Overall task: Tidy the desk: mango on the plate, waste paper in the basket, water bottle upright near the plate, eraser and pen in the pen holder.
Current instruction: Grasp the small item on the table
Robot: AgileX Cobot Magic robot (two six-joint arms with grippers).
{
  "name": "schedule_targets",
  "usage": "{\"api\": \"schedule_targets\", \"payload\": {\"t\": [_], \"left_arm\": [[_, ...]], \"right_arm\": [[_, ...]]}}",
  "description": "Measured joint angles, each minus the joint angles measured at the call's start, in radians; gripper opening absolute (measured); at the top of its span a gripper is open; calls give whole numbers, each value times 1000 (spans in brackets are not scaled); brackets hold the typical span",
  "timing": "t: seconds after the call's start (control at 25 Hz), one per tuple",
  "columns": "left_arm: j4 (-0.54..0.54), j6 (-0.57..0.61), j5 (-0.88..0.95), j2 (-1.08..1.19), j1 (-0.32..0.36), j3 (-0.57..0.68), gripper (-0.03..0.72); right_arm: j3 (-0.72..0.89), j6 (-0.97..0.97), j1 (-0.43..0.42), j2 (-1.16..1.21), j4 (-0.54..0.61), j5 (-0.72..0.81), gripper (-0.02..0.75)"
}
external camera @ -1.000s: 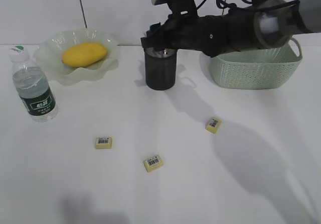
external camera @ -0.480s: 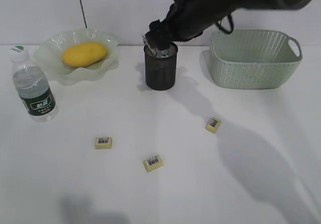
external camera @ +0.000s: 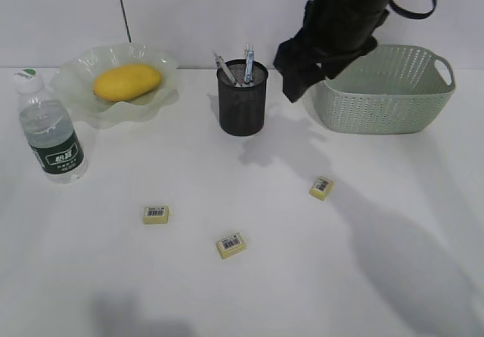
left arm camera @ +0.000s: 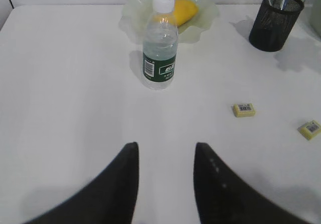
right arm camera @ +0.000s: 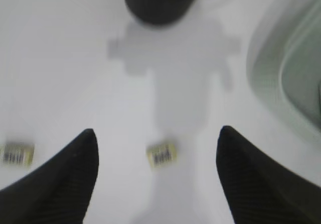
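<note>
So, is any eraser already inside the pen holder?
Cannot tell: the pen holder shows only pens above its rim, while three erasers lie on the desk.

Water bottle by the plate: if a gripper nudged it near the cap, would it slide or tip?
The water bottle stands tall on a narrow base, so a high push would probably tip it. It looks nearly full, so likely fairly heavy. Once down, its round body could roll.
</note>
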Motion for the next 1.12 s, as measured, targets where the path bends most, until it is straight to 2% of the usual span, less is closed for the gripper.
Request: {"api": "schedule_targets", "payload": {"t": [0.24, 0.36, 0.76, 0.96, 1.12], "left_arm": [[0, 0, 0, 0, 0, 0, 287], [0, 0, 0, 0, 0, 0, 287], [0, 0, 0, 0, 0, 0, 289], [0, 0, 0, 47, 0, 0, 342], [-1, 1, -5, 143, 0, -19, 356]], "right_arm": [[1, 1, 0, -52, -4, 207, 573], [50, 6, 0, -105, -4, 250, 573], [479, 29, 0, -501, 26, 159, 573], [638, 37, 0, -697, 26, 149, 573], [774, 57, 0, -880, 26, 102, 573]]}}
